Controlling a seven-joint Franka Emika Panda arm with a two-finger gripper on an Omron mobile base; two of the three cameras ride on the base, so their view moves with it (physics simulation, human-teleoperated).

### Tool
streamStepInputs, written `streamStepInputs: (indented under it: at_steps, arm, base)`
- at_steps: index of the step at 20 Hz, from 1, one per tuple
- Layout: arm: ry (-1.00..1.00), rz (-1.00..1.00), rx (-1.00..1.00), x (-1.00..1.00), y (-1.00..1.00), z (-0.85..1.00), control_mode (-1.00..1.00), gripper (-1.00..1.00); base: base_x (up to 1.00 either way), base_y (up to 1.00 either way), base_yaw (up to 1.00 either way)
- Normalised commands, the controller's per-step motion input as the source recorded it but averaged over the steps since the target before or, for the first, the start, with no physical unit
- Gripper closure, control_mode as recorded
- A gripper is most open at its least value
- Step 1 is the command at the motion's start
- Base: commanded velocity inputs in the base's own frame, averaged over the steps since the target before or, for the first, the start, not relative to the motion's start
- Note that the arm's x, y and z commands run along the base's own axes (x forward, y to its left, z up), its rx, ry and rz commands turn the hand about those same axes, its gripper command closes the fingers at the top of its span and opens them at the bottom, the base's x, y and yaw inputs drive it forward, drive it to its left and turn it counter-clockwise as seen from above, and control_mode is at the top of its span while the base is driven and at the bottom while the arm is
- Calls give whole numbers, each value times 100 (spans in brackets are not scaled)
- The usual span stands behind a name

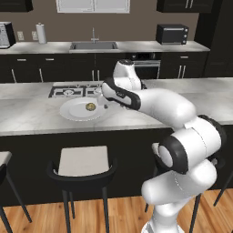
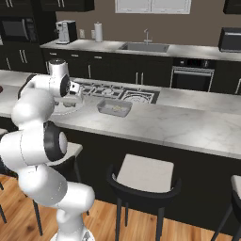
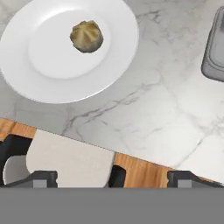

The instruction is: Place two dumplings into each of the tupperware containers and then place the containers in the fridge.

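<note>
One tan dumpling (image 3: 86,36) lies on a round white plate (image 3: 120,61) on the marble island counter; in the left base view the same dumpling (image 1: 90,107) sits right of the plate's (image 1: 68,113) middle. My gripper (image 3: 116,178) hangs open and empty above the counter's front edge, below and right of the plate in the hand view. A clear greyish tupperware container (image 2: 114,107) stands to the plate's right with pale lumps inside, too small to count. Its corner (image 3: 214,48) shows at the hand view's right edge. The fridge is out of view.
A cooktop (image 1: 75,91) is set into the island behind the plate. Bar stools (image 1: 84,161) (image 2: 143,174) stand along the island's front, one seat (image 3: 70,159) showing in the hand view. The back counter holds a sink (image 1: 93,45).
</note>
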Motion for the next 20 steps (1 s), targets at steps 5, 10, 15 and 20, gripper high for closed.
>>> streamStepInputs:
  at_steps: [5, 10, 15, 20]
  arm:
    - [1, -8, -2, 27, 61, -2, -100, -100]
    - [0, 0, -1, 22, 16, -25, -100, -100]
    - [0, 0, 0, 24, 0, -29, -100, -100]
    - [0, 0, 0, 28, 0, -18, -100, -100]
  base:
    - [0, 0, 0]
    - [0, 0, 0]
    - [0, 0, 0]
    - [0, 0, 0]
